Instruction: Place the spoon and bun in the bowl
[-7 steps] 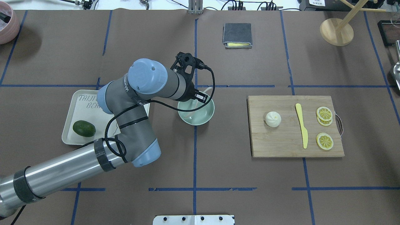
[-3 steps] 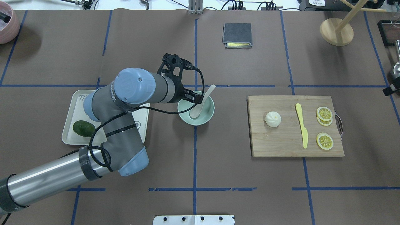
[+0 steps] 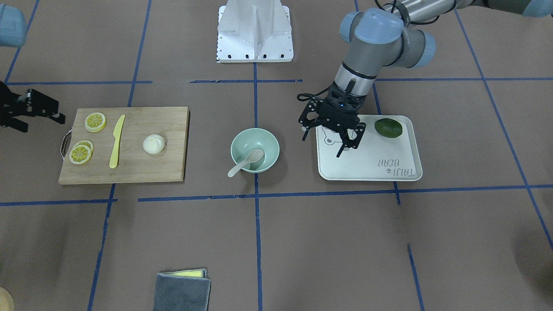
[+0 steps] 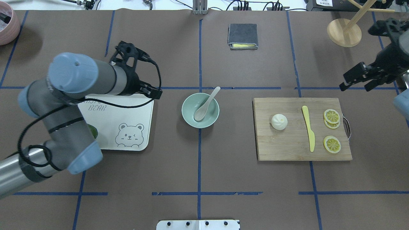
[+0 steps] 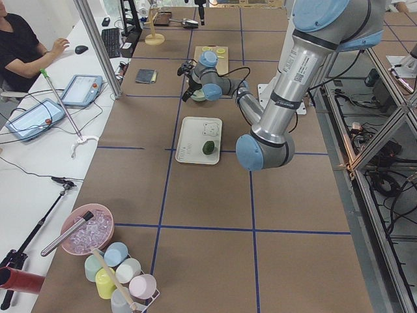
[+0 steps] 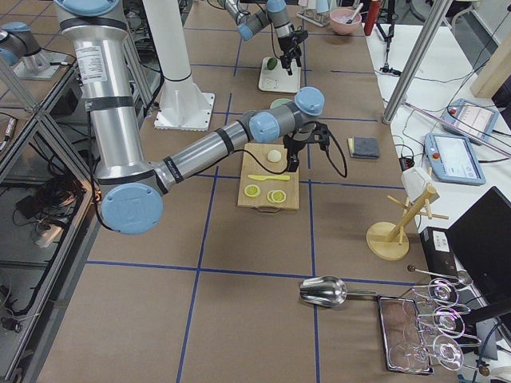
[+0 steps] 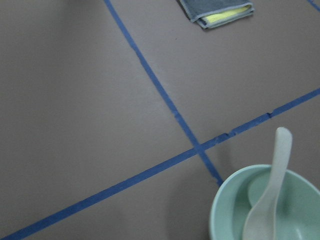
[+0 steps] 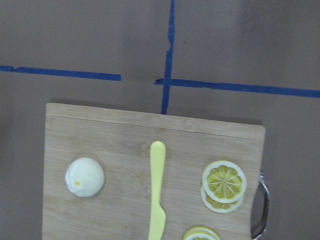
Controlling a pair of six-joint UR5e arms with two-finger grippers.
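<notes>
So the spoon (image 4: 206,103) is in the bowl (image 4: 188,120) now: scoop down in the bottom, handle leaning out over the far rim. The bowl sits about mid-desk, right on a blue tape line. The bun (image 4: 279,122) isn't in there yet. It's on the left part of the wooden cutting board (image 4: 287,147), off to the right of the bowl and well apart from it, with the yellow plastic knife (image 4: 308,127) just to its right and the lemon slices (image 4: 331,115) past that.

The left hand (image 3: 322,147) is spread wide and holding nothing, hanging above the bear-print tray's (image 4: 140,108) right edge, left of the bowl. An avocado (image 3: 388,128) lies on that tray.

The right hand (image 4: 354,87) is also spread and empty, up above bare desk by the board's far right corner, not touching anything. A folded grey cloth (image 4: 242,35) sits at the far side of the desk
</notes>
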